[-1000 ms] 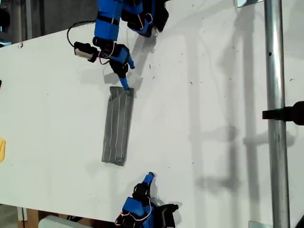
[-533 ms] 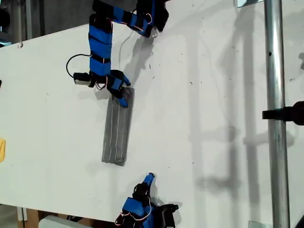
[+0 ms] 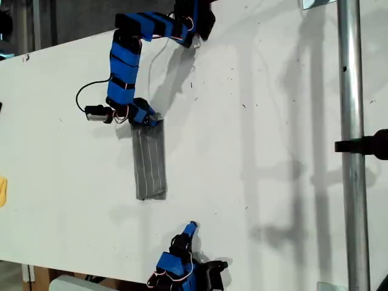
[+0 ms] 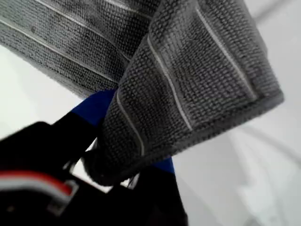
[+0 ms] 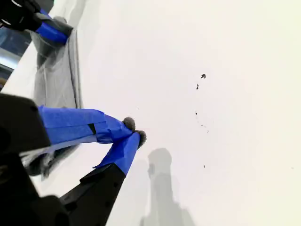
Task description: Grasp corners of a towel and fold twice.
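In the exterior view the towel lies on the white counter as a narrow folded strip, so one fold looks done and a second remains. My first gripper sits at the strip's far end; my second gripper waits apart from the near end.

In the first wrist view, my first gripper's fingers are clamped on a towel corner lifted off the counter.

In the second wrist view, my second gripper has its tips together, holding nothing, the towel beyond them.
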